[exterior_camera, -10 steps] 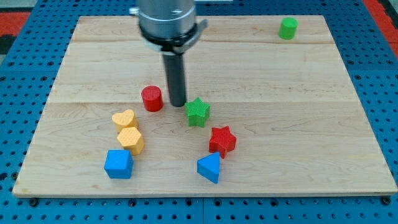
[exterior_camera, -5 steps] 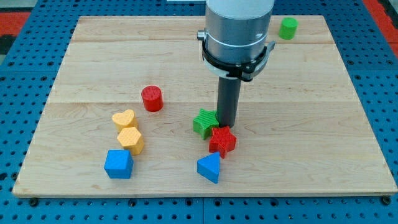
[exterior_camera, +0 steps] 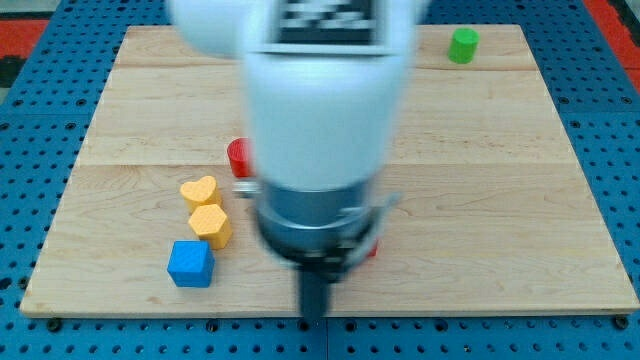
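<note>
1. My tip (exterior_camera: pixel 314 320) sat at the bottom edge of the wooden board (exterior_camera: pixel 520 200), at the very rim or just past it; motion blur kept me from telling which. The rod has no jaws and held nothing, and I could not see it touching any block.
2. Nearest to my tip, up and to its right, a sliver of a red block (exterior_camera: pixel 372 246) peeked from behind the arm's body; its shape was hidden. Any other blocks beside it were covered by the arm, so I could not place them.
3. Up and to the left of my tip stood the blue cube-like block (exterior_camera: pixel 190 264), with the yellow hexagon block (exterior_camera: pixel 210 225) touching or just above it, and the yellow heart block (exterior_camera: pixel 200 191) above that, the three forming a short column.
4. Farther up, the red cylinder (exterior_camera: pixel 238 156) showed only its left edge beside the arm.
5. Far up and to the right, the green cylinder (exterior_camera: pixel 462 45) stood alone near the board's top corner, well apart from everything.
6. The arm (exterior_camera: pixel 320 120) hung upright and very close to the camera, its white body and dark collar blurred, filling the view's middle.
</note>
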Available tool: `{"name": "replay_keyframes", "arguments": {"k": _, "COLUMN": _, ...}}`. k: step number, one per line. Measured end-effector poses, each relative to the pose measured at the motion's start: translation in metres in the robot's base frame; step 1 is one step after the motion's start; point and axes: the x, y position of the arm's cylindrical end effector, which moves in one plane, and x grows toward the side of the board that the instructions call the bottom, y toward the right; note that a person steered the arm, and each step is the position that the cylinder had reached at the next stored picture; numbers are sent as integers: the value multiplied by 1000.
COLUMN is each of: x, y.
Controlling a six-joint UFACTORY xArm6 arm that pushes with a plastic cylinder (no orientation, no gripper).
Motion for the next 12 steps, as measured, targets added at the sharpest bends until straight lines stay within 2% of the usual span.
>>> {"name": "replay_keyframes", "arguments": {"k": 1, "x": 0, "y": -22}}
{"name": "replay_keyframes", "arguments": {"k": 3, "x": -61, "y": -20}}
{"name": "replay_keyframes", "arguments": {"k": 5, "x": -76, "y": -80}}
{"name": "replay_keyframes", "arguments": {"k": 7, "x": -102, "y": -80}}
{"name": "replay_keyframes", "arguments": {"k": 8, "x": -100, "y": -66}}
{"name": "replay_keyframes", "arguments": {"k": 10, "x": -135, "y": -73}}
{"name": "replay_keyframes", "arguments": {"k": 11, "x": -135, "y": -86}}
{"name": "replay_keyframes", "arguments": {"k": 12, "x": -148, "y": -66}}
